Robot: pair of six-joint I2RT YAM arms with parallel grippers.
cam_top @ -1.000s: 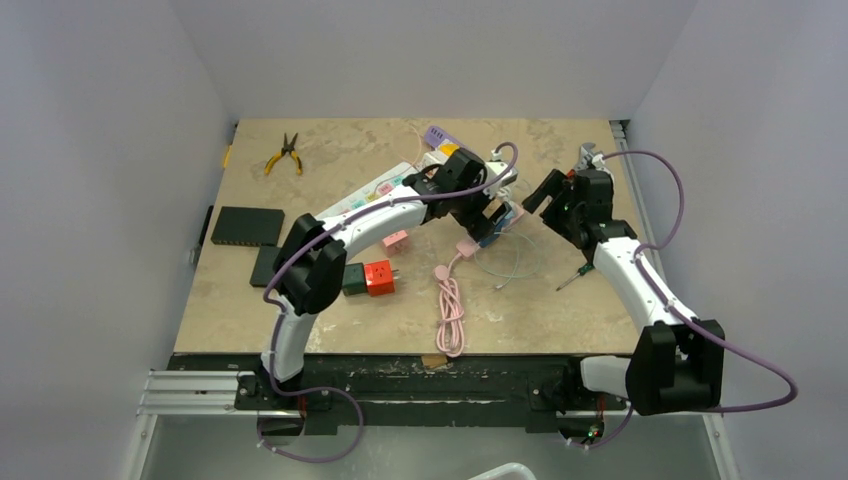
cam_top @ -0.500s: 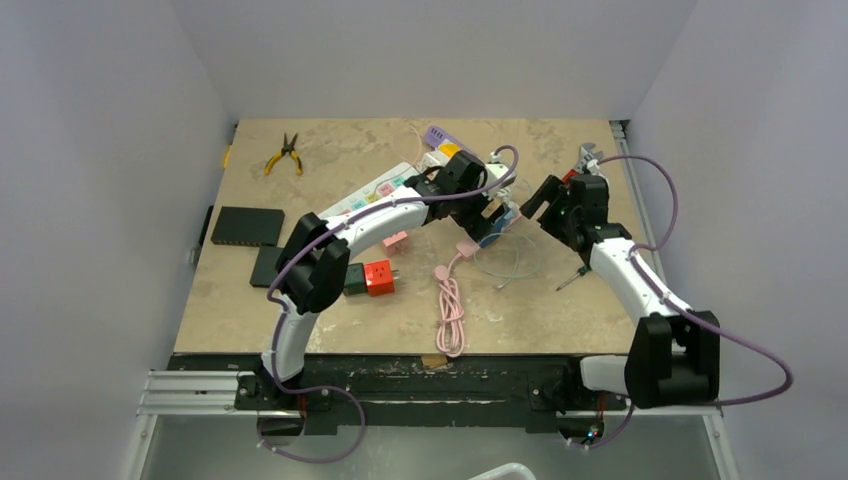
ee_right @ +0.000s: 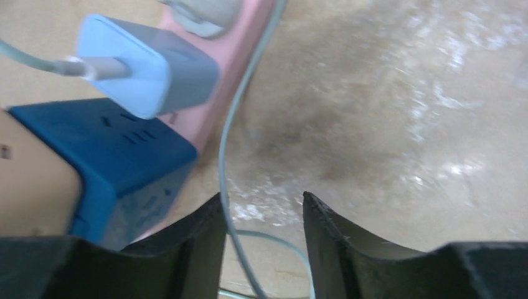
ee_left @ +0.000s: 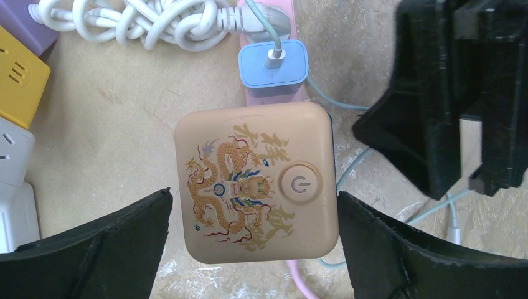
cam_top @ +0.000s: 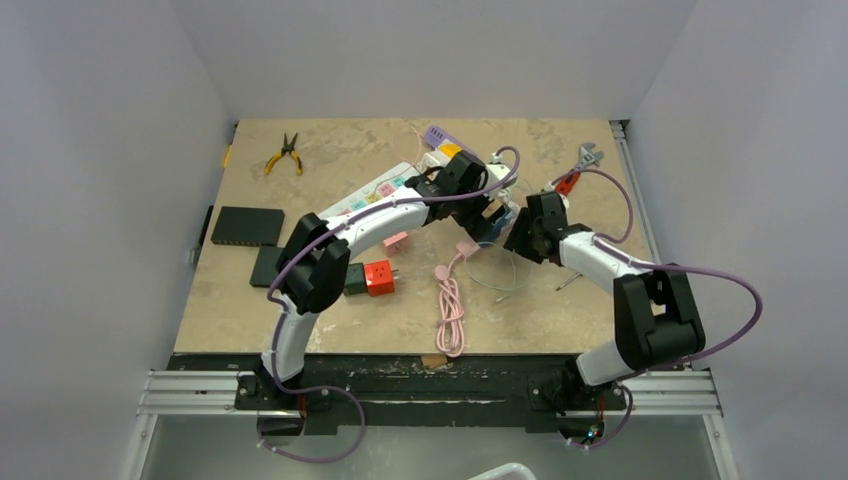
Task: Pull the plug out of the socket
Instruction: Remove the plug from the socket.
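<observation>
The pink socket strip [ee_left: 274, 98] lies on the tabletop [cam_top: 330, 150] near its middle, toward the far side, and it carries three things in a row. At one end sits a white plug [ee_left: 258, 20] whose lead runs into a knotted white cable bundle [ee_left: 143, 25]. Next to it the blue plug [ee_left: 274, 63] is still seated in its socket, with a white connector pushed into its face. A pale green cable [ee_right: 225, 156] leads away from that connector across the tabletop. Just beside the blue plug, over the strip's other end, sits a cube adapter [ee_left: 255, 180]. It has blue sides and a beige top printed with a dragon and a power button.

The left gripper [ee_left: 254, 194] hangs over the cube with its fingers spread wide. Their tips stand just beside the cube's two opposite sides, and I cannot tell whether they touch it.

The right gripper [ee_right: 261, 202] is low over the tabletop beside the strip, close to the left one. Its fingers are apart with a narrow gap and clamp nothing. The pale green cable passes through that gap, close to one finger, and the blue plug lies ahead of the tips, apart from them.

A yellow block [ee_left: 18, 75] sits beyond the white bundle. A coiled pink cable [cam_top: 450, 310] and a red cube [cam_top: 379, 277] lie nearer the arm bases.
</observation>
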